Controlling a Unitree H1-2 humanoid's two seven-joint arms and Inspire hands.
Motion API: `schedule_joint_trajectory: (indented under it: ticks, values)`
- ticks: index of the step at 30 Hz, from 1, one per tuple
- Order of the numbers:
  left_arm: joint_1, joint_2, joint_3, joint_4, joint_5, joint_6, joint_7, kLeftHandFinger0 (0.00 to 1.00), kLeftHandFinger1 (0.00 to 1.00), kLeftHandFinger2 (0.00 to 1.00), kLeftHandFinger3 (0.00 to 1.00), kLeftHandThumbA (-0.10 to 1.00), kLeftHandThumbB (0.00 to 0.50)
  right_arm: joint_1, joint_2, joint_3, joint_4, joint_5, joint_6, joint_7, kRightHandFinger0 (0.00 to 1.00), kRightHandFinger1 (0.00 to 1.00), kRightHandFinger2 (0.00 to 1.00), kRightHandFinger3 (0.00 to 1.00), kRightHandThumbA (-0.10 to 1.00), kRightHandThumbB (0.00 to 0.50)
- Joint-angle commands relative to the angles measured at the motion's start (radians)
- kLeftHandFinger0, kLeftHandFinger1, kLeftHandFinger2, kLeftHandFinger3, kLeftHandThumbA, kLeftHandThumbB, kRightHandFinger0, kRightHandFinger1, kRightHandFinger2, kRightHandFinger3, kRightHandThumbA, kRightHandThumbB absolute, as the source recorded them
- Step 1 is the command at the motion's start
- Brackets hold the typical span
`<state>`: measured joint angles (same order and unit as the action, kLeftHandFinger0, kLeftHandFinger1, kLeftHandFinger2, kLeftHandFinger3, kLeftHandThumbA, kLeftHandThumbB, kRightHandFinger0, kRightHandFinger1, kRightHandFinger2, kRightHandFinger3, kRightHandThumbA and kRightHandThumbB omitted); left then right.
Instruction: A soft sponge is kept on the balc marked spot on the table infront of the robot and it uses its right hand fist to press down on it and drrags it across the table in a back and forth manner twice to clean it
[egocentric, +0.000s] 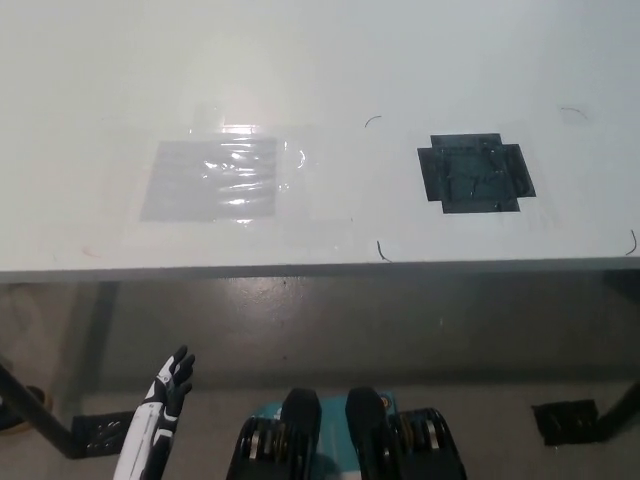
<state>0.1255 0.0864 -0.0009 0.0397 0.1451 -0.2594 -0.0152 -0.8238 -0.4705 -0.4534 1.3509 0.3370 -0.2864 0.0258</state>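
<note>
Head view, single frame. The sponge is not showing anywhere: the black marked spot (476, 173) on the right part of the table (320, 60) is lying bare, and nothing is sitting on it or beside it. The right hand and its arm are also out of frame, so whether that hand is fisted or spread cannot be told.

The left hand (172, 380) is hanging low at the near left, below the table edge, fingers spread and holding nothing; it is resting, not working.

Handling judgement, from the task wording only: a soft sponge is probably light and compressible, giving under a fist and not needing a pinch. Pressing down on its top middle looks the sensible contact; pushing near an edge is likely rolling or flipping it. Being light, it could skid away if the downward load is slack.

Surface: the tabletop is looking pale, smooth and slightly glossy, with glare. A clear, wrinkled taped film patch (212, 178) is lying at the left, well apart from the black mark. A few small dark curled strands (381, 250) are sitting near the near edge and farther back.

Room: grey floor showing under the table, with dark table feet (565, 418) at the near right and left.
</note>
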Motion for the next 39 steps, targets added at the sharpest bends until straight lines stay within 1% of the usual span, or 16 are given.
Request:
schedule_joint_trajectory:
  ticks: [1,3,5,6,7,9,11,12,14,16,20,21,28,33,37,39]
  values:
    - [-0.011,0.013,-0.009,-0.009,-0.014,-0.016,-0.012,1.00,1.00,1.00,1.00,1.00,0.000,0.052,0.030,-0.005,0.035,0.022,0.068,-0.029,0.00,0.02,0.41,0.36,1.00,0.179]
    - [-0.007,0.011,-0.012,-0.019,-0.007,-0.003,-0.012,1.00,1.00,1.00,1.00,1.00,0.000,0.041,0.052,0.001,0.031,0.022,0.061,-0.006,0.00,0.03,0.42,0.39,1.00,0.184]
    - [-0.010,0.011,-0.012,-0.018,-0.005,-0.004,-0.012,1.00,1.00,1.00,1.00,1.00,0.000,0.026,0.069,0.010,0.031,0.013,0.065,-0.026,0.00,0.00,0.38,0.35,1.00,0.184]
    - [-0.011,0.012,-0.012,-0.017,-0.010,-0.005,-0.015,1.00,1.00,1.00,1.00,1.00,0.000,0.015,0.088,0.027,0.028,-0.003,0.067,-0.033,0.00,0.00,0.28,0.29,1.00,0.203]
    - [-0.012,0.012,-0.012,-0.017,-0.006,0.000,-0.013,1.00,1.00,1.00,1.00,1.00,0.000,0.006,0.100,0.031,0.025,-0.003,0.063,-0.018,0.00,0.00,0.25,0.28,1.00,0.206]
    - [-0.014,0.013,-0.012,-0.015,0.001,0.003,-0.011,1.00,1.00,1.00,1.00,1.00,0.000,-0.007,0.119,0.047,0.024,-0.014,0.058,-0.013,0.00,0.00,0.13,0.18,1.00,0.184]
    - [-0.012,0.015,-0.015,-0.015,-0.004,0.005,-0.017,1.00,1.00,1.00,1.00,1.00,0.000,-0.025,0.145,0.062,0.022,-0.021,0.060,-0.027,0.00,0.00,0.06,0.11,1.00,0.188]
    - [-0.011,0.017,-0.016,-0.011,0.000,-0.004,-0.016,1.00,1.00,1.00,1.00,1.00,0.000,-0.034,0.163,0.067,0.020,-0.019,0.049,-0.022,0.00,0.00,0.05,0.10,1.00,0.176]
    - [-0.014,0.016,-0.017,-0.005,-0.002,-0.005,-0.015,1.00,1.00,1.00,1.00,1.00,0.000,-0.059,0.198,0.084,0.016,-0.024,0.046,-0.003,0.00,0.00,0.03,0.08,1.00,0.201]
    - [-0.014,0.014,-0.018,-0.001,-0.003,-0.005,-0.014,1.00,1.00,1.00,1.00,1.00,0.000,-0.081,0.231,0.096,0.012,-0.025,0.049,-0.004,0.00,0.00,0.01,0.03,1.00,0.187]
    - [-0.011,0.018,-0.020,-0.001,-0.002,-0.004,-0.017,1.00,1.00,1.00,1.00,1.00,0.000,-0.118,0.303,0.134,0.009,-0.037,0.040,0.003,0.02,0.00,0.03,0.06,1.00,0.209]
    - [-0.009,0.020,-0.021,-0.003,0.005,-0.002,-0.015,1.00,1.00,1.00,1.00,1.00,0.000,-0.129,0.326,0.139,0.010,-0.037,0.038,0.002,0.00,0.00,0.00,0.00,1.00,0.188]
    - [-0.008,0.018,-0.026,0.013,0.001,-0.006,-0.016,1.00,1.00,1.00,1.00,1.00,0.000,-0.167,0.442,0.175,0.006,-0.050,0.010,-0.004,0.00,0.00,0.00,0.00,1.00,0.185]
    - [-0.007,0.018,-0.027,0.018,0.017,-0.007,-0.004,1.00,1.00,1.00,1.00,1.00,0.000,-0.176,0.471,0.190,0.005,-0.060,0.005,-0.006,0.00,0.00,0.00,0.00,1.00,0.215]
    - [-0.013,0.019,-0.025,0.022,0.020,-0.013,0.001,1.00,1.00,1.00,1.00,1.00,0.000,-0.172,0.462,0.183,0.006,-0.050,0.005,-0.001,0.00,0.00,0.00,0.00,1.00,0.195]
    - [-0.013,0.021,-0.021,0.024,0.018,-0.016,0.003,1.00,1.00,1.00,1.00,1.00,0.000,-0.167,0.447,0.180,0.014,-0.050,0.018,-0.009,0.00,0.00,0.00,0.00,1.00,0.203]
